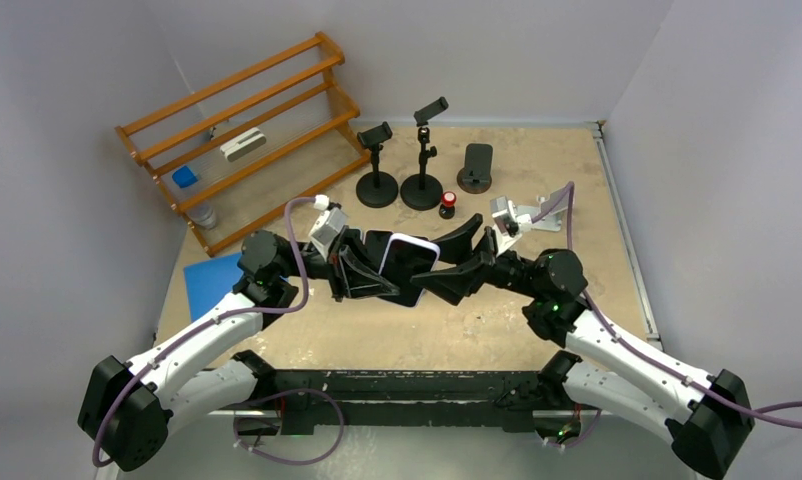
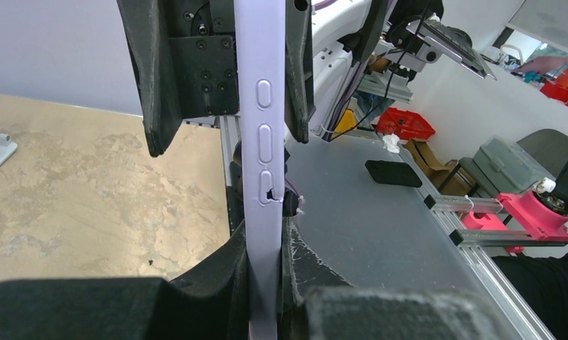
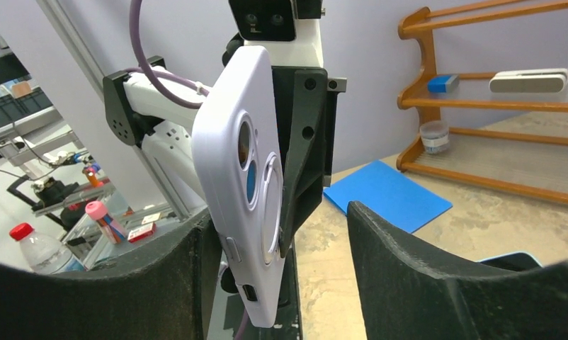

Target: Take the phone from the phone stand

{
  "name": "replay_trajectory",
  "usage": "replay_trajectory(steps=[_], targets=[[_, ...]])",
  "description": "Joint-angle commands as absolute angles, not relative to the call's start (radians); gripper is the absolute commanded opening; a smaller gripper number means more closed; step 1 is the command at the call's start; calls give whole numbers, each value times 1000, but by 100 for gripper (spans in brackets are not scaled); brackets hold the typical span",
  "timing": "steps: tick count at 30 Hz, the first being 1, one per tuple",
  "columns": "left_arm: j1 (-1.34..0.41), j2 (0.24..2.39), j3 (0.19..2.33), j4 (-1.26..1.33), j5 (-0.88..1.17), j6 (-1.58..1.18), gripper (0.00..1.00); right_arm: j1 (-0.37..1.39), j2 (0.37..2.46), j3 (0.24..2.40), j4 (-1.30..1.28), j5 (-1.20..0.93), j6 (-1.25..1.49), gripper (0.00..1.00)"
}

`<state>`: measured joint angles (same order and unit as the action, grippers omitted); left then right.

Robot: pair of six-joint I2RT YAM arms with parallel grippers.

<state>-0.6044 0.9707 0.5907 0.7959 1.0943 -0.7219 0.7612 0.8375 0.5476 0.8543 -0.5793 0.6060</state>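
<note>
Lilac-cased from above: shows the phone (image 1: 409, 262) aloft over mid-table, well apart from the phone stands (image 1: 377, 188) behind, so probably already freed. From left wrist: clamps front and back firmly in the left gripper (image 2: 265, 283), presenting it edge-on. From right wrist: straddles it with the right gripper (image 3: 274, 283), fingers apart, seemingly for a handover.

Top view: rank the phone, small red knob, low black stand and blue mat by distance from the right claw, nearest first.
1. phone: between the fingers of the right claw, mid-scene.
2. small red knob: just behind the claw.
3. low black stand: farther back, slightly to the right.
4. blue mat: far off on the left side.
</note>
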Motion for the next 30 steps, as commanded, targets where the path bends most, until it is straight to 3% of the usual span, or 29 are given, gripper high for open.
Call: replay_trajectory(steps=[1, 19, 28, 30], targets=[[-609, 951, 605, 835, 1058, -693, 0, 767, 857, 586, 912, -608, 622, 63], [-608, 961, 621, 766, 1033, -660, 0, 768, 882, 591, 920, -601, 633, 46], [-609, 965, 634, 720, 1014, -644, 0, 768, 870, 592, 895, -583, 618, 21], [-609, 964, 637, 707, 1005, -641, 6, 768, 867, 594, 887, -579, 614, 11]])
